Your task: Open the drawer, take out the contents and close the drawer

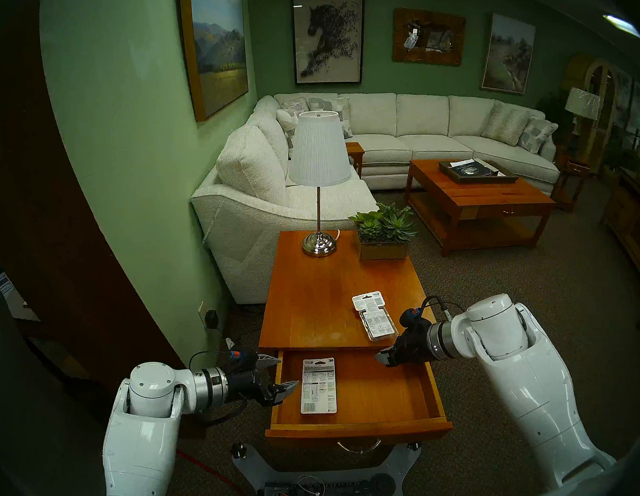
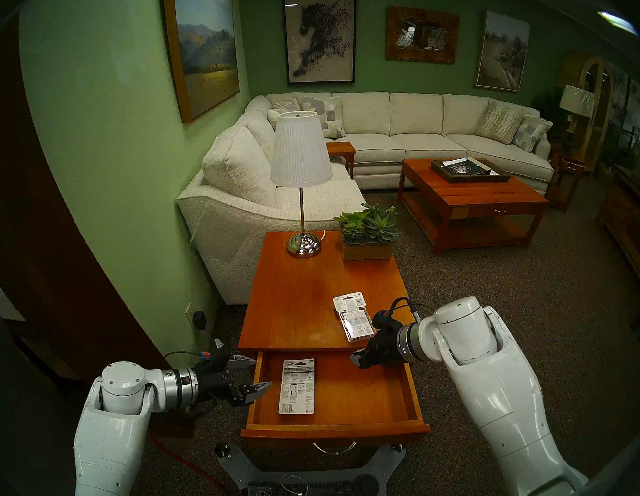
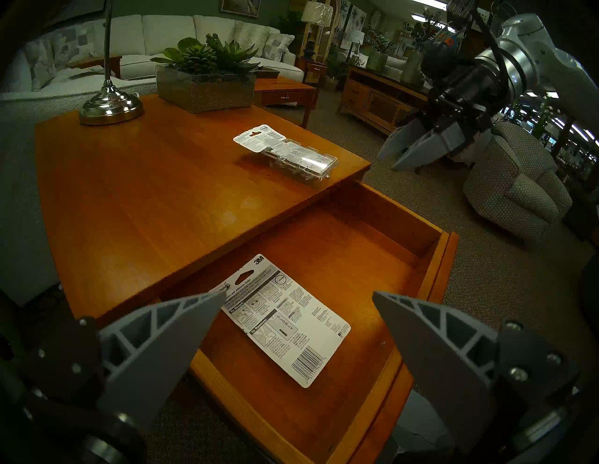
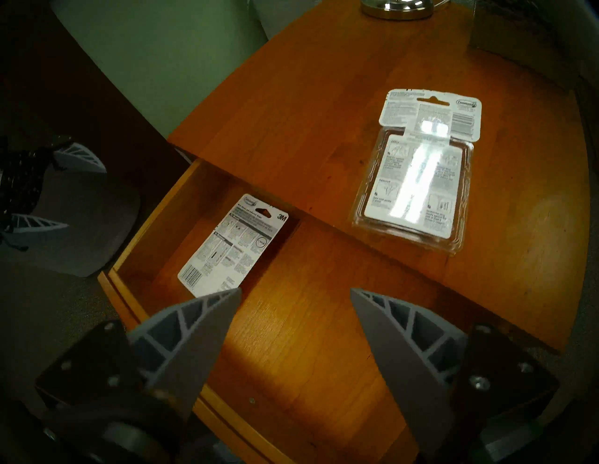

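Observation:
The orange-brown drawer (image 1: pixel 389 395) of the end table is pulled out, its silver handle (image 1: pixel 358 447) at the front. A flat white 3M card (image 1: pixel 318 386) lies in its left half, and shows in the left wrist view (image 3: pixel 285 320) and the right wrist view (image 4: pixel 233 246). A clear blister pack (image 1: pixel 375 315) lies on the tabletop near the right front edge, seen also from the right wrist (image 4: pixel 418 175). My left gripper (image 1: pixel 290 371) is open and empty at the drawer's left wall, next to the card. My right gripper (image 1: pixel 382 359) is open and empty above the drawer's right rear.
A lamp (image 1: pixel 318 189) and a succulent planter (image 1: pixel 383 234) stand at the far end of the tabletop. A white sofa (image 1: pixel 255 193) and green wall are to the left, a coffee table (image 1: pixel 476 198) beyond. My base with a power strip (image 1: pixel 325 486) is below the drawer front.

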